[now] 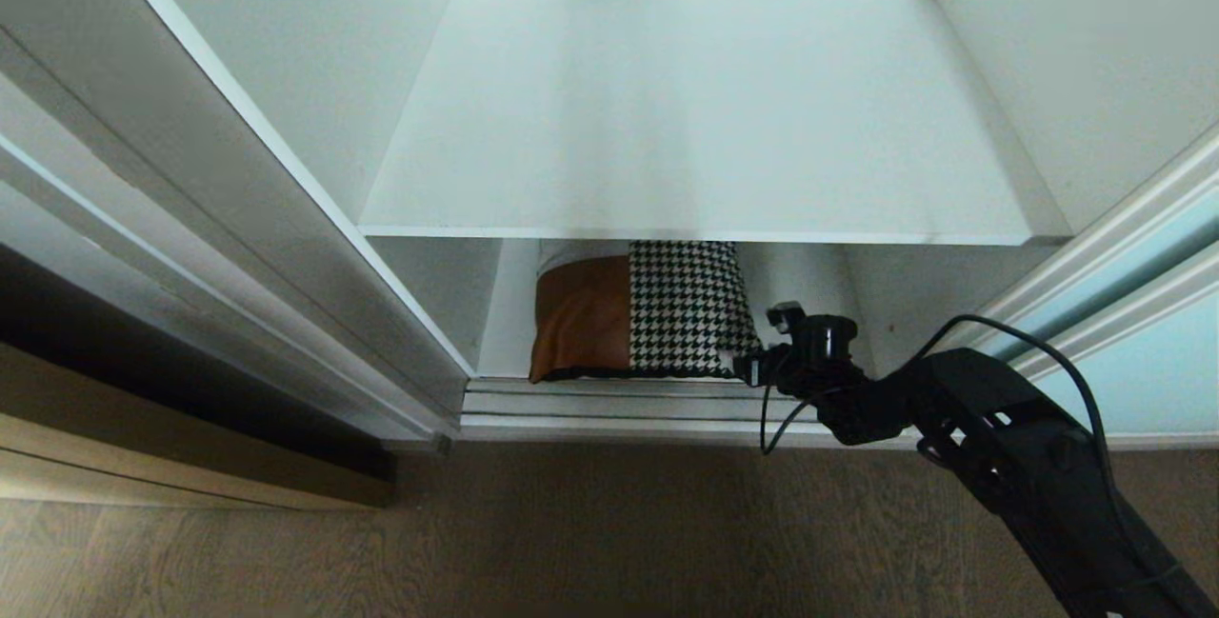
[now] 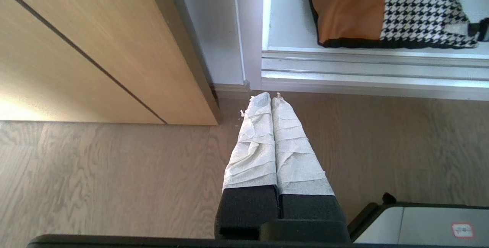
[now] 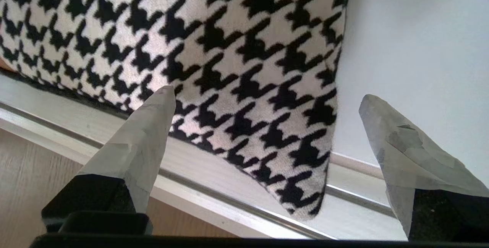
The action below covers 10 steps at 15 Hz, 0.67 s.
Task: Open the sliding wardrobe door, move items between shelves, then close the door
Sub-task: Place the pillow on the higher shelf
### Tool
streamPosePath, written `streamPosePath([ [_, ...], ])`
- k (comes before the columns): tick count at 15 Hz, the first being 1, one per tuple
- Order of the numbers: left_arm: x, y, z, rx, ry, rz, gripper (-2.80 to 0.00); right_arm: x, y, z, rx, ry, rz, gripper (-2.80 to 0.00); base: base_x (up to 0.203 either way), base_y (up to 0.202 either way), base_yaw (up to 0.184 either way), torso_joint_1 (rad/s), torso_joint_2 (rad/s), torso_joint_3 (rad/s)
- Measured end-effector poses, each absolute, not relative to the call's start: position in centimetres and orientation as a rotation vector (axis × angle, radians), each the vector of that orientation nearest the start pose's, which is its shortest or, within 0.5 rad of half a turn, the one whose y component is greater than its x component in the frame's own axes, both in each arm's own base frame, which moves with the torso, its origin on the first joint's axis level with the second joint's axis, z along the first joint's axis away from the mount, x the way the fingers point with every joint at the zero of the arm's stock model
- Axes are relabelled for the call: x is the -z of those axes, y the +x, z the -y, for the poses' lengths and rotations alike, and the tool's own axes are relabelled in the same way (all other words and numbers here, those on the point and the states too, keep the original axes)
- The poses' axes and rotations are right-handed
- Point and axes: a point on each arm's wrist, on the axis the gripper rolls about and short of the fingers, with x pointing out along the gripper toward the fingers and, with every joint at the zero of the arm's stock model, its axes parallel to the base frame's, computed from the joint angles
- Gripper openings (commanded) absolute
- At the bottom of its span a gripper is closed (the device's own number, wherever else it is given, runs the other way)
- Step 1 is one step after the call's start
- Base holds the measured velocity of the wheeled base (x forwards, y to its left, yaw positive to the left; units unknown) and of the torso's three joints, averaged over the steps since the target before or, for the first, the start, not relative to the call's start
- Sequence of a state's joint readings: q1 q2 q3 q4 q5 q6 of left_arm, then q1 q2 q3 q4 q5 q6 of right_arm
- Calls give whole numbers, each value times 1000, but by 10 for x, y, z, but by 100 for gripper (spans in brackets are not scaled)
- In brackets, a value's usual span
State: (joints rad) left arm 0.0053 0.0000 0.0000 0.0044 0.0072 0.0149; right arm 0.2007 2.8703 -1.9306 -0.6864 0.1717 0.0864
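Cushion (image 1: 636, 311) lay on the bottom shelf (image 1: 505, 332), under the upper shelf (image 1: 695, 123) and just behind the door track (image 1: 609, 404), houndstooth end toward your working arm. You had the right gripper (image 3: 267, 99) spread wide at that cushion's front corner, one fingertip (image 3: 160, 99) over the pattern and the other beyond the cushion's edge, so closing would likely pinch the corner. The sliding wardrobe door (image 1: 1143, 313) stood aside. Your left gripper (image 2: 271, 99) hung shut over the floor (image 2: 114, 171), well away from the cushion and idle.
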Motion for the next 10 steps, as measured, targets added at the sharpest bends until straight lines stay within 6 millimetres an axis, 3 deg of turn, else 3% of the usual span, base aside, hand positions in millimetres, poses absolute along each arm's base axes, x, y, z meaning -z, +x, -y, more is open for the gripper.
streamPosePath([
  [10, -75, -23, 0, -13, 15, -5, -280, 52, 535, -135, -423, 93, -299, 0, 0, 0, 0, 0, 0, 0],
])
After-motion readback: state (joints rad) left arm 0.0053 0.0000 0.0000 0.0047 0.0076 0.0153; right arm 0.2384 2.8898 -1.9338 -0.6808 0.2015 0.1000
